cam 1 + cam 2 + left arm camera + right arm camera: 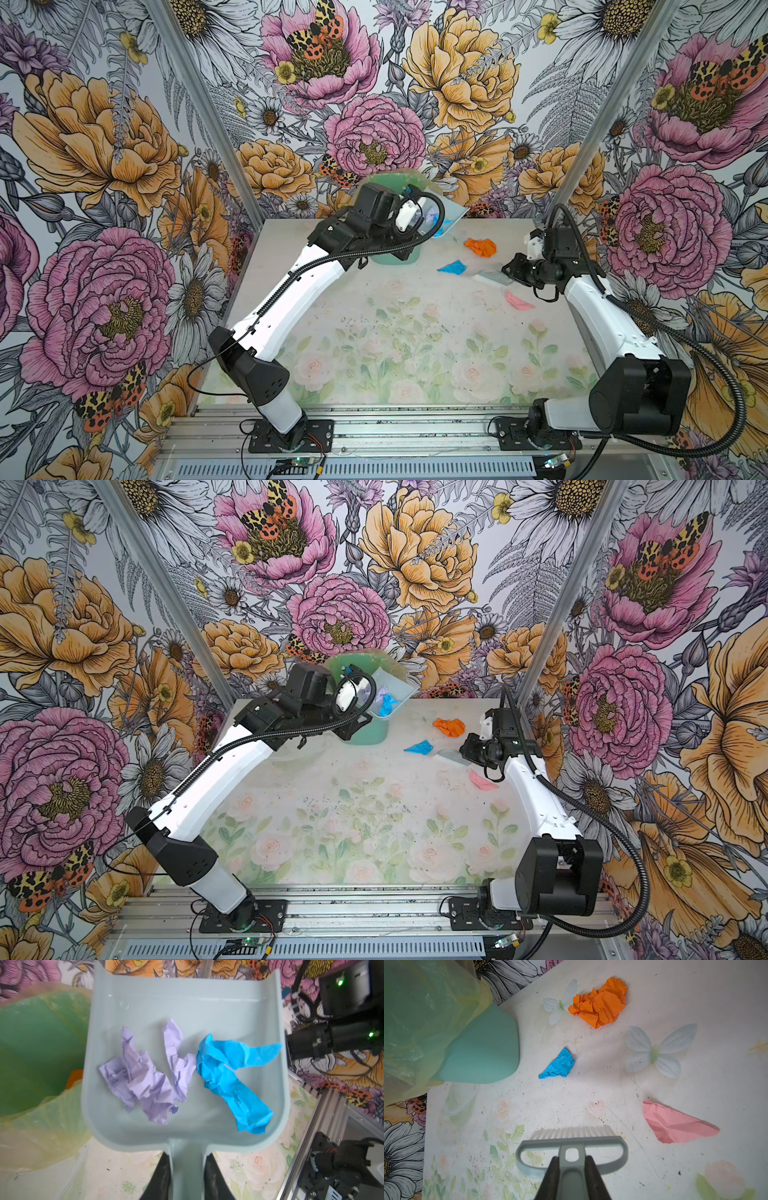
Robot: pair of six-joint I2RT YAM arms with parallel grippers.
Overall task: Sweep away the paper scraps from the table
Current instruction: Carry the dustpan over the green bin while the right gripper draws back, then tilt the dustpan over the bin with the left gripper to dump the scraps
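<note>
Paper scraps [449,727]: three lie loose on the bench [374,303], all in its upper right part in both top views. The orange scrap [600,1002] is farthest back, the blue scrap [557,1066] sits in front of it and a bit left, and the pink scrap [675,1124] is lower right, nearest the right arm; all three are apart, none touching. Two more sit in the dustpan [187,1001]: a lilac scrap [145,1076] (maybe two pieces, hard to tell) and a second blue scrap [228,1076] just beside it, both crumpled and lying toward the handle end. The dustpan is grey-blue and lifted off the bench, at upper middle of both top views, at the right side of the mouth of the green bin [390,255]. The bin has a yellowish liner [41,1118] and stands at the back edge of the bench. The left pincer [187,1155] is clamped tight on the dustpan handle, one dark jaw on each side. The right pincer [572,1157] is clamped the same way on the handle of the brush [571,1142]. The brush sits between the blue scrap and the pink scrap in the top views, its white bristles facing the blue one's side and clear of both. Can't tell if the bristles touch the bench. Bold floral walls [104,166] stand all round.
</note>
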